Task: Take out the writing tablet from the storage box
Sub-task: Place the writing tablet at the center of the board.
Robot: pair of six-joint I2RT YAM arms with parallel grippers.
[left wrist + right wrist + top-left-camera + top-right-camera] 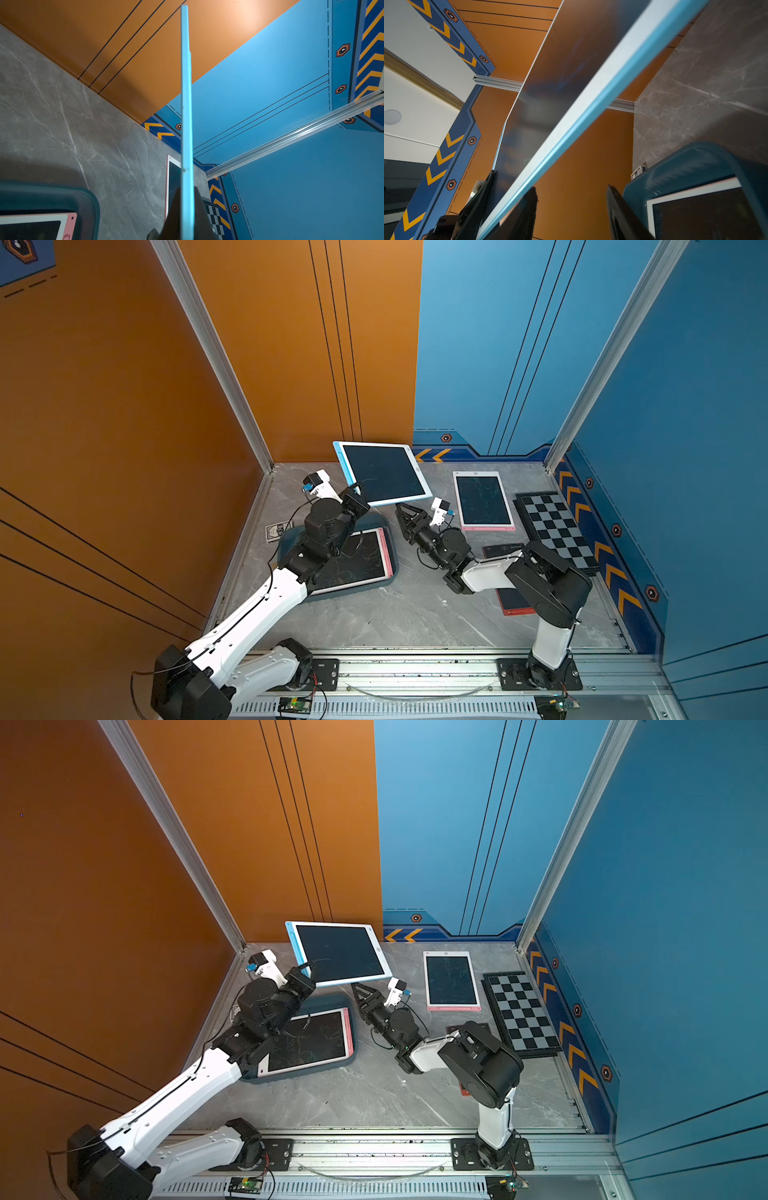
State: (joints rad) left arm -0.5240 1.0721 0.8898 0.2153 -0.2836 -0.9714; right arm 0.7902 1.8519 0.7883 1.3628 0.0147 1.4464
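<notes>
Writing tablet (384, 472) tilted, lengthwise left-right

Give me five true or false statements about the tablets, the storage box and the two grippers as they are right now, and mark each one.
1. The left gripper is shut on the blue-framed tablet. True.
2. The storage box is empty. False: a pink-framed tablet lies in it.
3. The right gripper grips the blue-framed tablet. False: its fingers stand apart with nothing between them.
4. A second pink-framed tablet lies flat on the table beside the chequered board. True.
5. The blue-framed tablet rests on the table. False: it is held up in the air, tilted.
</notes>
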